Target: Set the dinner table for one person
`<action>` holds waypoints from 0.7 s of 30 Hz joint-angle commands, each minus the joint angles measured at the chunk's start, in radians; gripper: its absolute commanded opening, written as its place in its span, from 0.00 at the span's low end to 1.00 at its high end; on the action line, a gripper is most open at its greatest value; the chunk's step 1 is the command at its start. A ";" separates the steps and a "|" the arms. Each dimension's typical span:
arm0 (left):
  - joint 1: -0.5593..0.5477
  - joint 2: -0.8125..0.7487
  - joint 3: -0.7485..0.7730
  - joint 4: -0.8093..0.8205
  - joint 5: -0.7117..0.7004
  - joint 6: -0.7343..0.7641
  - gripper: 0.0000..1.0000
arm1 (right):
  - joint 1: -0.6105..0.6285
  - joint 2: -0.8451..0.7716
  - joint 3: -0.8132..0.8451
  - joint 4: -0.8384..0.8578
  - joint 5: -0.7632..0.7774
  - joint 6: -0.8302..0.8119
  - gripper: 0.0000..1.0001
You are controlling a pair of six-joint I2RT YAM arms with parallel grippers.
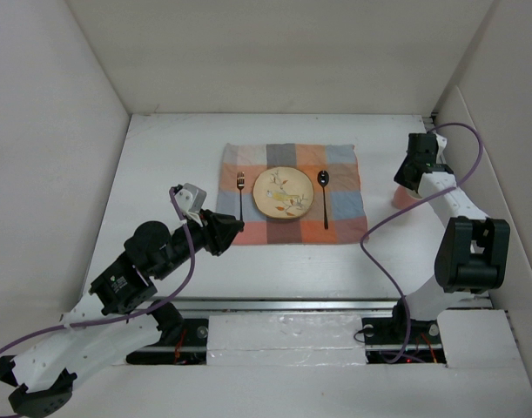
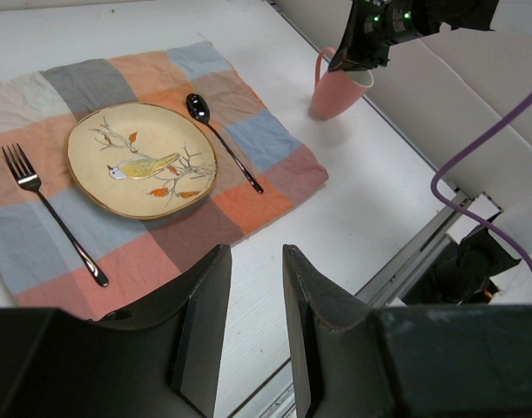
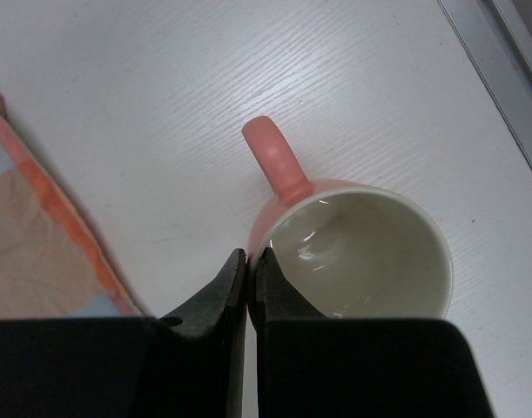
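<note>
The dinner table (image 1: pixel 161 261) is a white top between white walls. On it lies a checked placemat (image 1: pixel 340 222) with a bird-pattern plate (image 1: pixel 283 192) in the middle, a fork (image 1: pixel 241 193) to its left and a spoon (image 1: pixel 324 196) to its right. A pink mug (image 3: pixel 361 252) is held upright just above the bare table right of the mat, its handle (image 3: pixel 274 157) toward the cloth. My right gripper (image 3: pixel 252 254) is shut on the mug's rim, one finger inside and one outside. My left gripper (image 2: pixel 254 252) hangs open and holds nothing, near the mat's front left corner.
White walls close in the table on the left, back and right; the mug (image 1: pixel 403 198) is near the right wall. A metal rail (image 1: pixel 283 305) runs along the near edge. Purple cables (image 1: pixel 383 226) loop from both arms over the table.
</note>
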 commanded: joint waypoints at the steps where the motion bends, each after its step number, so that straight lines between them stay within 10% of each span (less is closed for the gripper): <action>1: 0.004 0.010 0.003 0.040 -0.009 0.014 0.27 | 0.045 -0.114 0.052 0.057 0.025 0.007 0.00; 21: 0.004 -0.015 -0.005 0.049 -0.036 0.011 0.28 | 0.372 0.231 0.540 -0.130 0.062 -0.079 0.00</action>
